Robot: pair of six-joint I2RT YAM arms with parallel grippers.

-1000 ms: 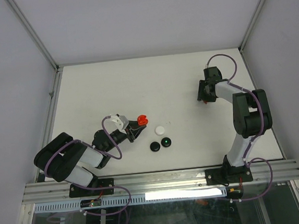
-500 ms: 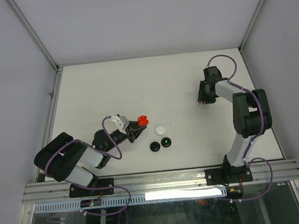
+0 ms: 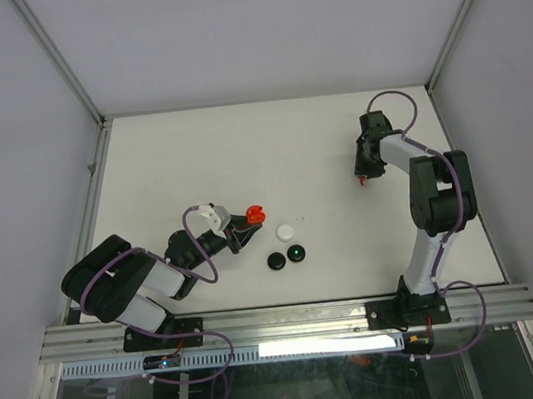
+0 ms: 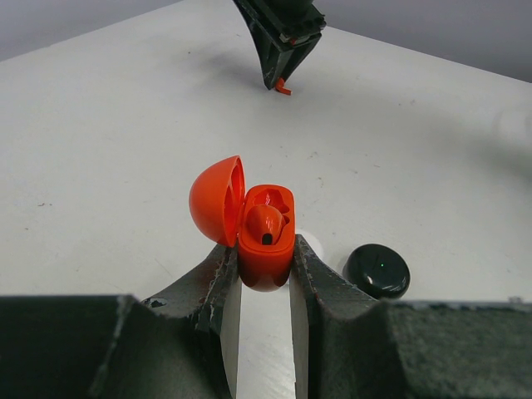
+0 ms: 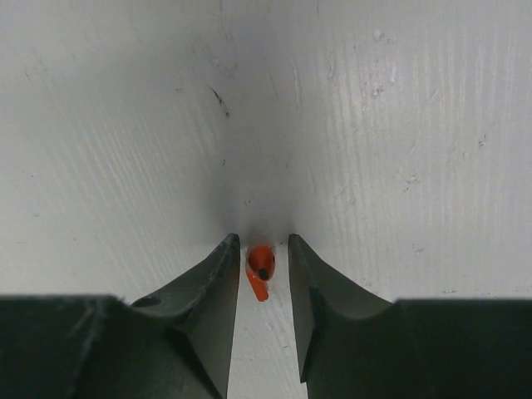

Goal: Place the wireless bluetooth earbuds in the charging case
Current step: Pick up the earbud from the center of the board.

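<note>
Top view, left arm: folded low and reaching forward-right over the table. The left gripper is clamped on the red charging case, probably to present it as a fixed target.
Top view, right arm: stretched to the far right side, with the forearm angled back toward the centre. The right gripper points down at the loose earbud, well apart from the case.
Top view, bystanders: a white disc and two black discs lie near the case and are judged no part of this step.
Left wrist view, grip: the fingers press both flanks of the charging case and hold it upright. Its lid is swung open to the left so the wells face up.
Left wrist view, contents: one seated earbud occupies the nearer well, and the well behind it looks vacant.
Right wrist view, claw: the jaws of the right gripper stand just either side of the loose earbud. A sliver of gap shows on each flank, so the grasp is not yet made.
Right wrist view, earbud: red, lying on the table with its stem toward the camera, centred between the jaws, probably for a pinch across the bud.
</note>
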